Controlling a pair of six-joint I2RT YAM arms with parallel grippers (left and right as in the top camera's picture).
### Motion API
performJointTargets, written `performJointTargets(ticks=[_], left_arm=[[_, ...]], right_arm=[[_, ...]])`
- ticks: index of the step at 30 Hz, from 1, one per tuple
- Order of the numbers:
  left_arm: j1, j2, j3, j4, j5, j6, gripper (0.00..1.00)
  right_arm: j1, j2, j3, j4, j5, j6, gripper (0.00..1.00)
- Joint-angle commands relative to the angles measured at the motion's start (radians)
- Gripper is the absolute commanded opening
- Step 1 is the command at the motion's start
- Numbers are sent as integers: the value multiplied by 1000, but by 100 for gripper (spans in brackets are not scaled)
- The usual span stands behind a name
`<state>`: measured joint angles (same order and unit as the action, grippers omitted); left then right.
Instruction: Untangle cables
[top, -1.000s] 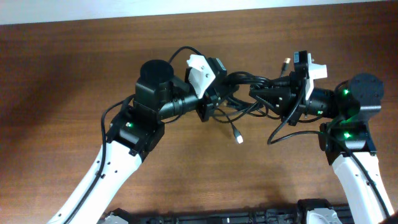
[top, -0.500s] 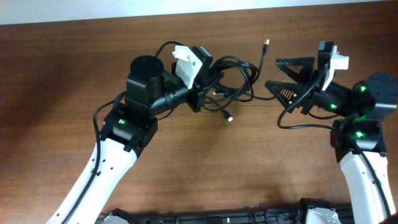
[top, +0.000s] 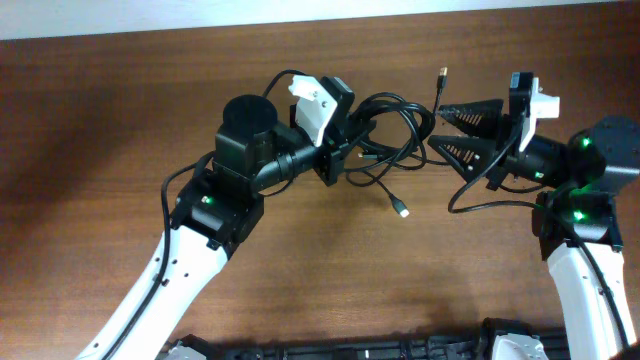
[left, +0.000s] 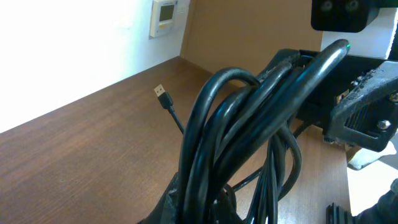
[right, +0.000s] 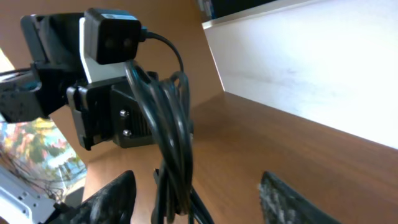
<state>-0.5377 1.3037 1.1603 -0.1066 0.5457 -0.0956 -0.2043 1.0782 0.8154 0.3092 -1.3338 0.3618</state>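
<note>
A tangled bundle of black cables (top: 392, 128) hangs from my left gripper (top: 340, 152), which is shut on it high above the middle of the table. In the left wrist view the thick loops (left: 249, 124) rise straight out of the jaws. One USB plug (top: 441, 73) sticks out toward the back, and another plug (top: 402, 211) trails toward the front. My right gripper (top: 452, 128) is open at the bundle's right end. In the right wrist view some strands (right: 173, 130) hang between its two fingers (right: 115, 196) without being pinched.
The wooden table (top: 120, 110) ends at a white wall along the back. A loose black cable (top: 480, 205) loops under my right arm (top: 590, 170). The left wrist's camera housing (right: 112, 37) sits close in front of my right gripper.
My right gripper let go of the cables, opened wide and pulled back right, and now stands a little narrower near the bundle. The left gripper swung left with the bundle, then back right.
</note>
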Motion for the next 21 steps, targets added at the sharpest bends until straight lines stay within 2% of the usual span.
performJointTargets(ticks=[1,7,9,10,11,12,21], left_arm=[[-3,0,6,16,8,-17,0],[-44,0,6,17,6,-16,0],[-47,0,6,17,6,-16,0],[-47,0,6,17,-2,-17,0],[-47,0,6,16,-15,-17,0],[-47,0,6,17,-24,-16,0],[-47,0,6,17,-26,-17,0]], right_arm=[[-5,2,8,14,-28,-11,46],[-5,2,8,14,-28,-11,39],[-5,2,8,14,-28,-11,26],[-5,2,8,14,-28,-11,14],[-5,2,8,14,-28,-11,7],[-5,2,8,14,-28,-11,4],[-5,2,8,8,42,-10,4]])
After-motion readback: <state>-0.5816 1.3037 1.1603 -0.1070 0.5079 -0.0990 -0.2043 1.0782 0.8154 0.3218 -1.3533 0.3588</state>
